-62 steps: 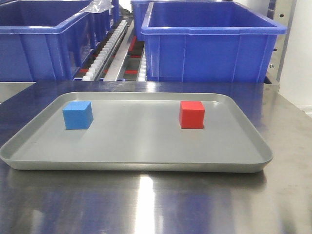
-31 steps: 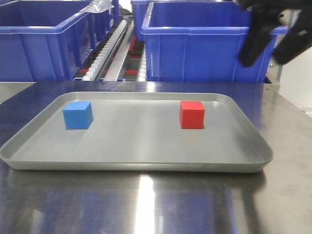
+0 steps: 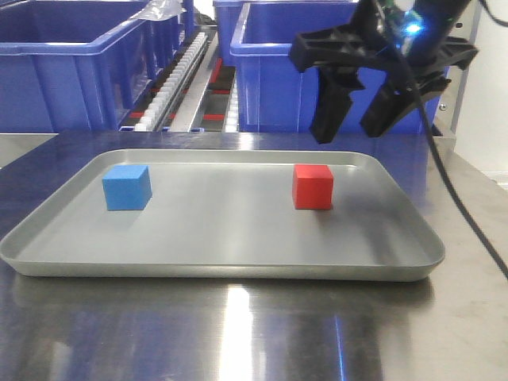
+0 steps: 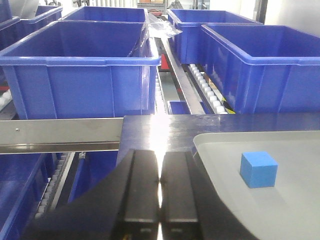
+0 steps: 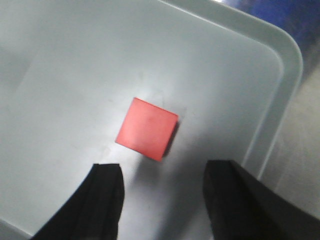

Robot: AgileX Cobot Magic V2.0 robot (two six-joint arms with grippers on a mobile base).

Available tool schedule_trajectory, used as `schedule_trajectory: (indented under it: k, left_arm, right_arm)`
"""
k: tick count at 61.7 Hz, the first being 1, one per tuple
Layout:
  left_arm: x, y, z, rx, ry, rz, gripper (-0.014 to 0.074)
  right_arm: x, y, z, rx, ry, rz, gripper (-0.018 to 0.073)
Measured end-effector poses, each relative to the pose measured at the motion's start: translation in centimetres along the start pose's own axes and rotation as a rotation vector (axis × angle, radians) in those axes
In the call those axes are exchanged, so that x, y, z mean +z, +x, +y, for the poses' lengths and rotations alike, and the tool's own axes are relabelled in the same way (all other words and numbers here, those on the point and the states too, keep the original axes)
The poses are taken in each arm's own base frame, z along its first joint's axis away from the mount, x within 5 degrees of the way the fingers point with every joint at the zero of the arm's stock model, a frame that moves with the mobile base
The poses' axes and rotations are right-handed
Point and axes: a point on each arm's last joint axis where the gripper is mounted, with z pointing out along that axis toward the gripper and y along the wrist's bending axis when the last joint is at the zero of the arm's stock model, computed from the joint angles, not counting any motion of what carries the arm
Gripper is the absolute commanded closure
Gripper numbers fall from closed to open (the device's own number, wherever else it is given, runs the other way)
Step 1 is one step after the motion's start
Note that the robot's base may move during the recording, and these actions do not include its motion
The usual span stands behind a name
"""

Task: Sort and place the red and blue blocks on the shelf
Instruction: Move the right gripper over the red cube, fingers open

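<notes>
Having swung in, the right fingers [image 3: 328,111] hang wide above the red block [image 3: 312,186].

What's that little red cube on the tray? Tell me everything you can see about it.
The red cube is a small, plain, matte block with crisp edges and no markings. It sits flat on the right half of the grey metal tray, well apart from the blue cube. Only the tray touches it; the right end effector hangs open above it, not in contact.
</notes>
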Motion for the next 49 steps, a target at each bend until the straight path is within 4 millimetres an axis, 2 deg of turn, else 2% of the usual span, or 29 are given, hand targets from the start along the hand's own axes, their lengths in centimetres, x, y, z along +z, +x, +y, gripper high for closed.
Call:
schedule_trajectory:
  k: [14,39,49]
  left_arm:
    - [0.00,0.00,0.00,0.000,0.000,0.000,0.0455]
    - [0.00,0.00,0.00,0.000,0.000,0.000,0.0455]
    - [0.00,0.00,0.00,0.000,0.000,0.000,0.0455]
  right_arm:
    - [0.13,0.00,0.36,0.027,-0.026,-0.001,0.0022]
    - [0.13,-0.03,0.42,0.036,-0.033,-0.004,0.0017]
    - [0.83,-0.21,0.43,0.036,-0.031,0.006,0.0017]
